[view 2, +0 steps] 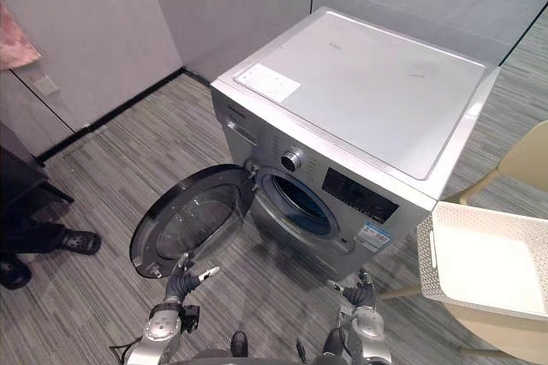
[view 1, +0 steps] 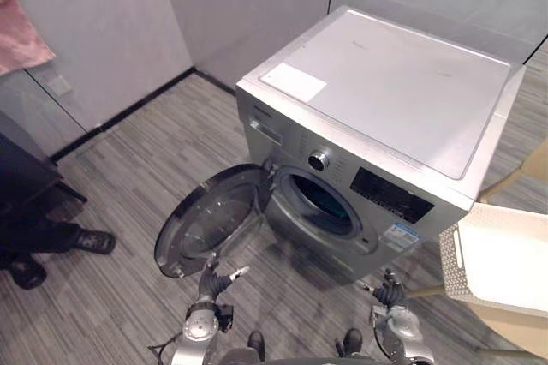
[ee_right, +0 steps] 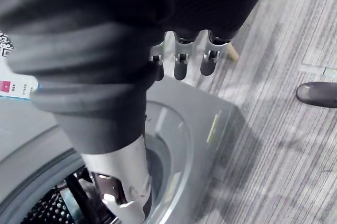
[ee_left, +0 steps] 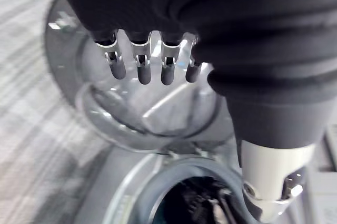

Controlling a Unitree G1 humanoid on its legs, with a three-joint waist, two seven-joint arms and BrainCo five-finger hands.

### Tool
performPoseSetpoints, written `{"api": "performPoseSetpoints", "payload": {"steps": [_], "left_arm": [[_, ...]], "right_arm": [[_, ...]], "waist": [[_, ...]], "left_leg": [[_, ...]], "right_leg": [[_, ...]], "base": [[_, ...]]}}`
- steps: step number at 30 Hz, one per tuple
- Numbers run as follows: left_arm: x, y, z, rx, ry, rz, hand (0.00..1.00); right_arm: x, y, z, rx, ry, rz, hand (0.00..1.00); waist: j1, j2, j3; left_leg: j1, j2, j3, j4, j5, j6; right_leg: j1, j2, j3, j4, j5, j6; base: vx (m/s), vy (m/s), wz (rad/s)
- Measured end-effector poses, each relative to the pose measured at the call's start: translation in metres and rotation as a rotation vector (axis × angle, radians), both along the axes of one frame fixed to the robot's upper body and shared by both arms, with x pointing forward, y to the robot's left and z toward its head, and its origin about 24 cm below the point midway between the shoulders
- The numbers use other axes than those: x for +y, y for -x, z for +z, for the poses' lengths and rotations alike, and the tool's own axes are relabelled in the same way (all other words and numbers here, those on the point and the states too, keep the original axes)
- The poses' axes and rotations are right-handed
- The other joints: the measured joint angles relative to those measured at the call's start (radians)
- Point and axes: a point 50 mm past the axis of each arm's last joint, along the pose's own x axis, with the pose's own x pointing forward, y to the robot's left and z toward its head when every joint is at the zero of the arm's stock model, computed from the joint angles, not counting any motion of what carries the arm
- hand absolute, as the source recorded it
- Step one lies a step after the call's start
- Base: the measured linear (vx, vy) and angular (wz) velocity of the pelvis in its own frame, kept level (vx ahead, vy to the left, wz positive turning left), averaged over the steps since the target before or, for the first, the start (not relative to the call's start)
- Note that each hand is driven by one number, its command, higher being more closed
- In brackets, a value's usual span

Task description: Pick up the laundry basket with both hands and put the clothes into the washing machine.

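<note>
The silver front-loading washing machine (view 1: 385, 99) stands ahead with its round door (view 1: 210, 219) swung open to the left and its drum opening (view 1: 321, 202) showing. A white perforated laundry basket (view 2: 479, 254) rests on a pale chair at the right, and its inside looks plain white. My left hand (view 1: 214, 284) hangs low in front of the open door with fingers (ee_left: 139, 63) straight and nothing in them. My right hand (view 1: 390, 292) hangs low below the machine's right front corner, left of the basket, with fingers (ee_right: 179, 58) relaxed and nothing held. Dark shapes show inside the drum (ee_left: 195, 203).
A person's legs and dark shoes (view 1: 86, 241) are at the far left by a dark piece of furniture. A pink cloth (view 1: 17, 31) hangs at the upper left. Grey walls stand behind the machine. The chair's leg (ee_right: 231, 53) stands on the striped floor near my right hand.
</note>
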Motion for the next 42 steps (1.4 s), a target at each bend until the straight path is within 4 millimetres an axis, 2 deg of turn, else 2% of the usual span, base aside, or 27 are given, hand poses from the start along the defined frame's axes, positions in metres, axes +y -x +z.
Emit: {"api": "performPoseSetpoints", "payload": {"steps": [2, 3, 7, 9, 10, 11, 12, 14, 16, 17, 18, 20, 21, 22, 25, 27, 30, 32, 36, 38, 42], "left_arm": [[-0.004, -0.013, 0.027, -0.145, -0.01, -0.027, 0.0], [-0.003, -0.016, 0.034, -0.181, -0.011, -0.027, 0.0], [0.031, -0.038, 0.065, -0.334, -0.079, 0.098, 0.0], [0.064, -0.053, 0.09, -0.435, -0.153, 0.236, 0.0], [0.074, -0.054, 0.095, -0.454, -0.176, 0.272, 0.0], [0.094, -0.054, 0.104, -0.478, -0.224, 0.342, 0.0], [0.115, -0.053, 0.109, -0.483, -0.274, 0.411, 0.0], [0.138, -0.052, 0.113, -0.468, -0.33, 0.467, 0.0], [0.172, -0.05, 0.119, -0.423, -0.419, 0.524, 0.0], [0.18, -0.05, 0.121, -0.411, -0.441, 0.536, 0.0], [0.198, -0.05, 0.126, -0.383, -0.486, 0.567, 0.0], [0.22, -0.054, 0.137, -0.348, -0.539, 0.588, 0.0], [0.224, -0.056, 0.142, -0.345, -0.551, 0.592, 0.0], [0.231, -0.064, 0.155, -0.355, -0.566, 0.601, 0.0], [0.236, -0.086, 0.175, -0.341, -0.607, 0.527, 0.0], [0.23, -0.096, 0.178, -0.333, -0.604, 0.48, 0.0], [0.218, -0.107, 0.174, -0.322, -0.57, 0.392, 0.0], [0.207, -0.111, 0.162, -0.29, -0.528, 0.323, 0.0], [0.19, -0.119, 0.153, -0.335, -0.419, 0.325, 0.0], [0.18, -0.121, 0.146, -0.33, -0.388, 0.31, 0.0], [0.156, -0.118, 0.131, -0.339, -0.348, 0.24, 0.0]], "right_arm": [[0.0, 0.004, -0.002, 0.013, 0.001, 0.001, 0.0], [0.0, 0.006, -0.003, 0.02, 0.002, 0.002, 0.0], [0.001, 0.016, -0.007, 0.047, -0.002, 0.028, 0.0], [-0.001, 0.02, -0.008, 0.059, 0.009, 0.046, 0.0], [-0.002, 0.02, -0.008, 0.061, 0.016, 0.055, 0.0], [-0.004, 0.02, -0.007, 0.061, 0.022, 0.073, 0.0], [-0.006, 0.019, -0.007, 0.06, 0.032, 0.092, 0.0], [-0.009, 0.018, -0.005, 0.059, 0.047, 0.113, 0.0], [-0.011, 0.009, 0.001, 0.021, 0.058, 0.128, 0.0], [-0.011, 0.007, 0.002, 0.009, 0.057, 0.133, 0.0], [-0.01, 0.003, 0.005, -0.01, 0.056, 0.14, 0.0], [-0.011, 0.0, 0.007, -0.02, 0.058, 0.143, 0.0], [-0.011, -0.002, 0.008, -0.027, 0.06, 0.144, 0.0], [-0.013, -0.006, 0.01, -0.044, 0.071, 0.148, 0.0], [-0.017, -0.023, 0.02, -0.093, 0.092, 0.16, 0.0], [-0.016, -0.03, 0.026, -0.126, 0.101, 0.17, 0.0], [-0.005, -0.041, 0.036, -0.189, 0.103, 0.228, 0.0], [-0.004, -0.048, 0.045, -0.237, 0.102, 0.227, 0.0], [-0.007, -0.053, 0.054, -0.287, 0.096, 0.208, 0.0], [-0.006, -0.056, 0.057, -0.306, 0.096, 0.207, 0.0], [-0.003, -0.062, 0.067, -0.36, 0.103, 0.195, 0.0]], "waist": [[-0.002, 0.005, -0.005], [-0.002, 0.006, -0.005], [-0.005, 0.004, -0.007], [-0.005, 0.001, -0.008], [-0.006, -0.001, -0.008], [-0.004, -0.006, -0.007], [-0.004, -0.012, -0.007], [-0.003, -0.024, -0.002], [0.0, -0.052, 0.01], [0.0, -0.061, 0.016], [0.0, -0.084, 0.032], [0.005, -0.12, 0.06], [0.005, -0.128, 0.074], [0.005, -0.148, 0.104], [0.011, -0.168, 0.175], [0.023, -0.169, 0.199], [0.028, -0.171, 0.222], [0.036, -0.168, 0.235], [0.068, -0.158, 0.247], [0.084, -0.155, 0.249], [0.085, -0.153, 0.25]], "left_leg": [[0.0, -0.004, -0.008, -0.033, 0.018, -0.006], [0.001, -0.002, -0.01, -0.041, 0.023, -0.007], [0.017, 0.018, -0.013, -0.066, 0.038, -0.022], [0.019, 0.029, -0.014, -0.077, 0.044, -0.025], [0.02, 0.031, -0.013, -0.077, 0.044, -0.025], [0.024, 0.036, -0.009, -0.077, 0.044, -0.025], [0.029, 0.041, 0.003, -0.08, 0.044, -0.026], [0.031, 0.044, 0.012, -0.084, 0.044, -0.026], [0.005, 0.046, 0.025, -0.08, 0.044, -0.026], [-0.006, 0.046, 0.028, -0.076, 0.044, -0.026], [-0.027, 0.047, 0.033, -0.067, 0.044, -0.026], [-0.064, 0.049, 0.039, -0.047, 0.044, -0.026], [-0.082, 0.05, 0.039, -0.035, 0.044, -0.026], [-0.126, 0.051, 0.031, -0.008, 0.043, -0.026], [-0.224, 0.058, 0.015, 0.053, 0.042, -0.027], [-0.271, 0.067, 0.016, 0.086, 0.036, -0.034], [-0.348, 0.094, 0.012, 0.153, 0.019, -0.049], [-0.391, 0.117, 0.014, 0.188, 0.01, -0.059], [-0.432, 0.135, 0.017, 0.209, 0.009, -0.062], [-0.432, 0.137, 0.021, 0.212, 0.009, -0.062], [-0.43, 0.119, 0.027, 0.199, 0.009, -0.058]], "right_leg": [[-0.012, 0.004, -0.003, -0.003, 0.003, -0.002], [-0.015, 0.008, -0.003, -0.004, 0.003, -0.003], [-0.015, 0.031, 0.001, -0.006, 0.007, -0.008], [-0.016, 0.043, 0.002, -0.007, 0.008, -0.008], [-0.016, 0.046, 0.005, -0.007, 0.009, -0.009], [-0.016, 0.051, 0.013, -0.007, 0.009, -0.01], [-0.018, 0.056, 0.021, -0.007, 0.009, -0.01], [-0.024, 0.06, 0.03, -0.007, 0.01, -0.011], [-0.061, 0.063, 0.053, -0.008, 0.019, -0.023], [-0.072, 0.064, 0.056, -0.008, 0.021, -0.025], [-0.093, 0.065, 0.064, -0.008, 0.027, -0.029], [-0.126, 0.068, 0.074, -0.007, 0.037, -0.04], [-0.136, 0.068, 0.073, -0.007, 0.04, -0.043], [-0.164, 0.067, 0.074, -0.007, 0.049, -0.047], [-0.229, 0.072, 0.079, -0.007, 0.073, -0.063], [-0.261, 0.077, 0.083, -0.007, 0.083, -0.07], [-0.307, 0.101, 0.085, -0.007, 0.093, -0.083], [-0.337, 0.118, 0.094, -0.007, 0.094, -0.089], [-0.37, 0.131, 0.1, -0.007, 0.101, -0.102], [-0.371, 0.131, 0.102, -0.006, 0.102, -0.102], [-0.382, 0.114, 0.108, 0.01, 0.101, -0.094]], "base": [[-0.04, 0.012, 0.07], [0.0, 0.0, 0.0], [0.01, -0.037, -0.08], [0.03, -0.032, 0.0], [0.05, -0.019, -0.07], [0.05, -0.016, -0.17], [0.05, -0.014, -0.22], [0.03, -0.004, -0.19], [0.01, 0.008, -0.24], [-0.02, 0.018, -0.21], [-0.02, 0.019, -0.14], [-0.02, 0.013, -0.12], [-0.04, 0.014, 0.03], [-0.05, 0.013, 0.1], [-0.1, 0.014, 0.1], [-0.11, -0.007, -0.06], [-0.08, -0.04, -0.1], [-0.07, -0.048, -0.15], [-0.04, -0.016, -0.07], [0.0, 0.0, 0.0], [-0.02, 0.037, 0.03]]}}
